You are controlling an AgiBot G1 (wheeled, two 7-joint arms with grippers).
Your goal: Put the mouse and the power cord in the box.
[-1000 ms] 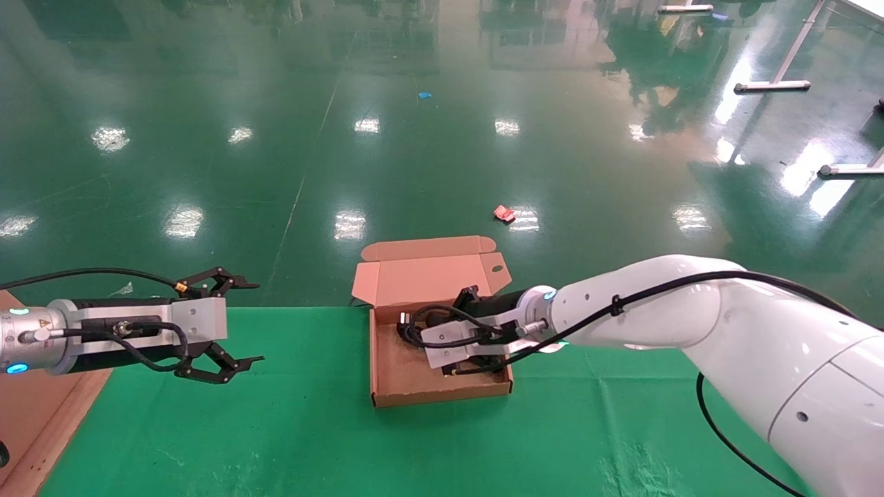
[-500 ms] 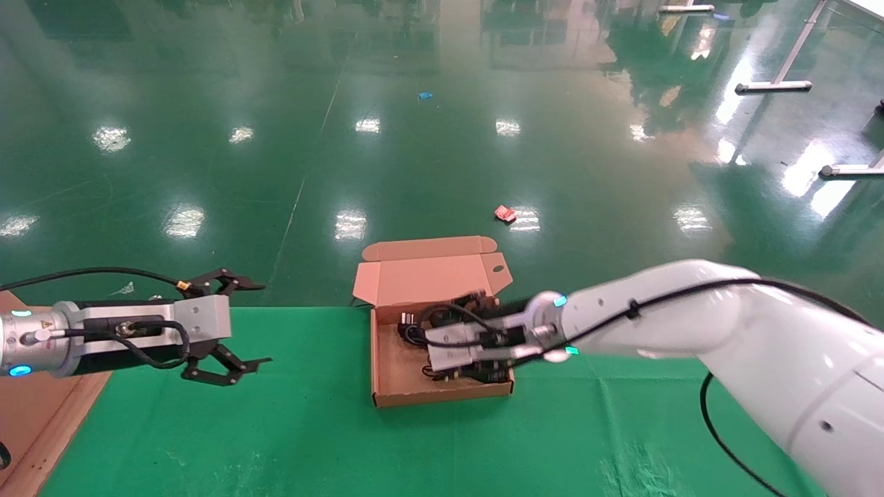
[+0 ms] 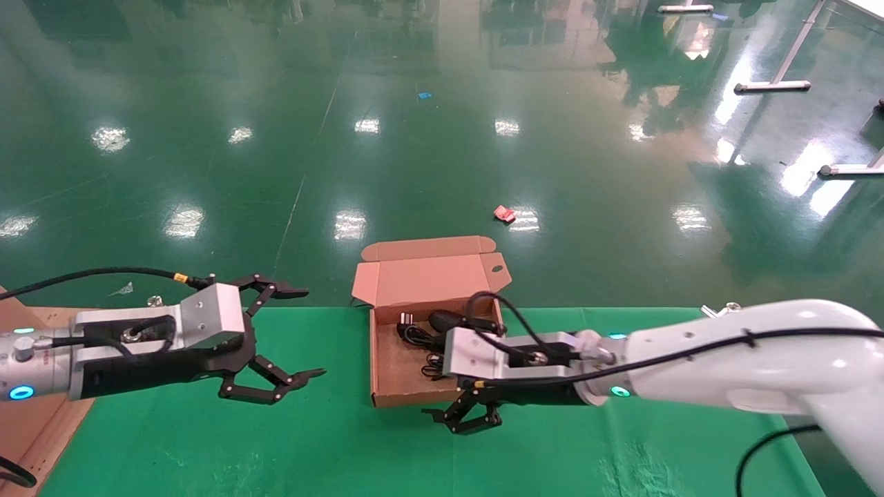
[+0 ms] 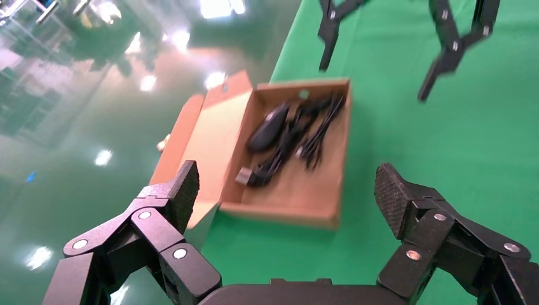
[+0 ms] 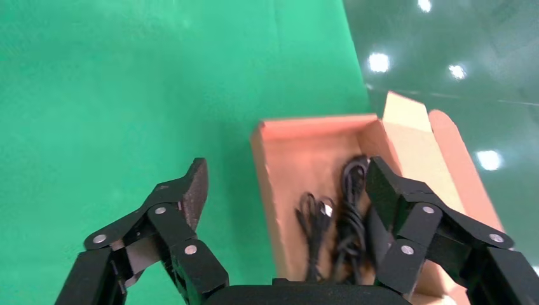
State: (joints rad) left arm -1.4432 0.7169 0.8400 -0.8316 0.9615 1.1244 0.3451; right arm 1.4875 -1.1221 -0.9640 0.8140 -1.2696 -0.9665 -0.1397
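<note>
Right claw: the right claw [image 3: 464, 417] hangs above the near right part of the box [image 3: 387, 359], one finger out over the green desk [image 3: 345, 442]; its fingers are spread and hold nothing. A second ago it was down inside the box, among the black cables; it has since drawn back toward the robot and come out.
Left claw: the left claw [image 3: 283, 338] hovers over the desk to the left of the box, fingers spread wide and holding nothing. It has come nearer to the box than it was a second ago.
Mouse: the mouse [image 4: 267, 127] lies inside the box, toward the far wall beside the lid hinge, with the cables next to it.
Power cord: the power cord [image 4: 279, 159] lies bundled on the box floor, touching the mouse, free of either claw. From the right wrist view its black loops [image 5: 349, 216] show against the cardboard.
Box: it sits at the far edge of the desk, near the middle, lid [image 3: 428, 273] standing open and leaning away past the desk edge.
</note>
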